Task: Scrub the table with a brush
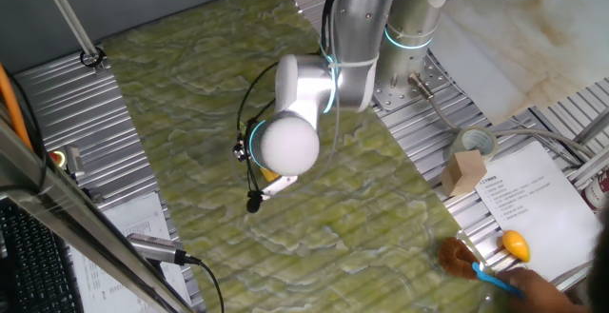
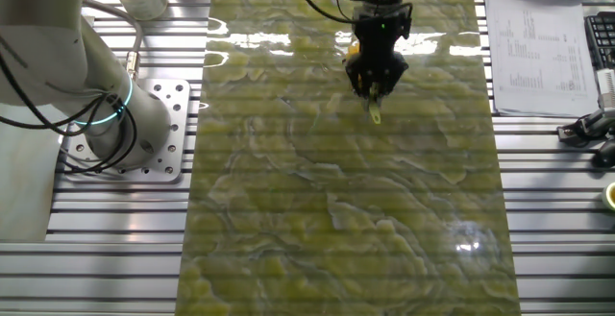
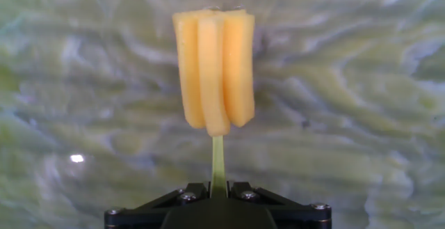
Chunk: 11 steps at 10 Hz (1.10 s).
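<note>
The table [image 2: 336,210] is a long olive-green and pale yellow marbled surface; it also shows in one fixed view [image 1: 190,94] and fills the hand view [image 3: 361,117]. My gripper [image 3: 218,186] is shut on the thin handle of the yellow brush [image 3: 212,69], whose blocky head points away from the fingers toward the table. In the other fixed view the gripper [image 2: 375,74] hangs over the far middle of the table, the brush [image 2: 374,112] at or just above the surface. In one fixed view the white wrist hides most of the gripper; a bit of the brush [image 1: 269,173] shows.
The arm's base [image 2: 125,124] stands on ribbed metal panels beside the table. A tape roll [image 1: 473,144], wooden block [image 1: 463,172], paper sheet [image 1: 533,194], orange-yellow ball [image 1: 515,244] and blue-handled item [image 1: 495,277] lie to one side. A white marble slab [image 1: 514,28] is behind them.
</note>
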Motion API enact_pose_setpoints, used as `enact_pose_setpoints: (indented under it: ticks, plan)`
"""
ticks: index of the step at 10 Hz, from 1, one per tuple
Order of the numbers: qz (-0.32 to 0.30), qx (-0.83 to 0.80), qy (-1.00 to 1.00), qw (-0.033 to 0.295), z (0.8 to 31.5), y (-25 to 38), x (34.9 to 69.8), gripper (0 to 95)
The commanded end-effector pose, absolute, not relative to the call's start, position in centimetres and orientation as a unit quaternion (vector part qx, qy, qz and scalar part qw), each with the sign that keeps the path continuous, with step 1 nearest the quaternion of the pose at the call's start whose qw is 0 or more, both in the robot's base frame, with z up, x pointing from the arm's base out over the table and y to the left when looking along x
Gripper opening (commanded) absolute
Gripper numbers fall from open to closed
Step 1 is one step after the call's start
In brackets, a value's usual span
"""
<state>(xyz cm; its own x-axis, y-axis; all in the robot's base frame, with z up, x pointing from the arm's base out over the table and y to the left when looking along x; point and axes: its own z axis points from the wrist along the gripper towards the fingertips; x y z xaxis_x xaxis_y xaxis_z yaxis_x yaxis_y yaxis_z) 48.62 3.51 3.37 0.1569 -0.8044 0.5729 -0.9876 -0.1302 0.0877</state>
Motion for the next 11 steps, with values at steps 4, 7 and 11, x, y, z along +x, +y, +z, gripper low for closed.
enact_pose_setpoints:
  ticks: [4, 7, 11]
  plan:
    - [0.192, 0.716, -0.633, 0.221, 3.4, 3.2, 48.3, 0.0]
    - [0.190, 0.698, -0.653, 0.224, 3.1, 7.0, 47.9, 0.0]
    - [0.189, 0.667, -0.682, 0.233, 4.0, 13.1, 45.5, 0.0]
